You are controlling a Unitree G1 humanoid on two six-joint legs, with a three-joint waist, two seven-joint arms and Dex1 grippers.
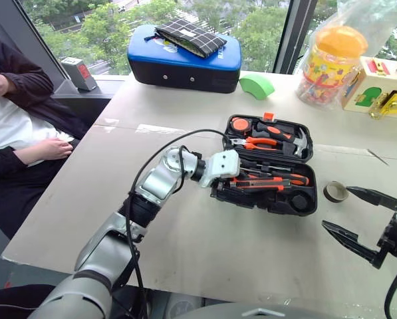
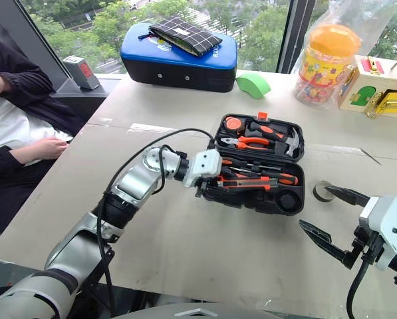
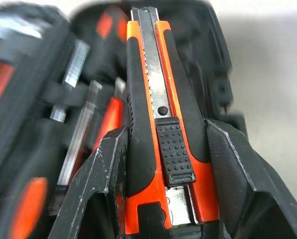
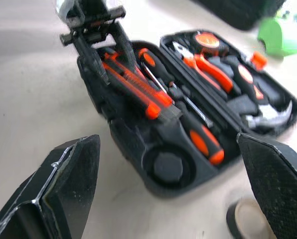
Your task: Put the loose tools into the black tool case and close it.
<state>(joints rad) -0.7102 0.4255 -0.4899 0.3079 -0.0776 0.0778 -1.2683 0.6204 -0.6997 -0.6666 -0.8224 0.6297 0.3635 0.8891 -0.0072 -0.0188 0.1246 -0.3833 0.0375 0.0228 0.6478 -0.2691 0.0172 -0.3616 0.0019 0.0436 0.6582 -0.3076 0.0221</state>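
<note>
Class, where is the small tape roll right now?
The tape roll lies on the table right of the open black tool case, beside the right gripper.

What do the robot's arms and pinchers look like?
The left arm is shiny silver metal with a black cable looping along it and a white block at the wrist. Each tool, left tool and right tool, has two black, pointed, textured fingers.

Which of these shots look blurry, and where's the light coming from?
Left wrist view: the utility knife is sharp between the fingers, the rest of the black tool case smears. Right wrist view: soft throughout, the tape roll vague. Eye views: crisp, daylight from the window, shadows faint.
</note>
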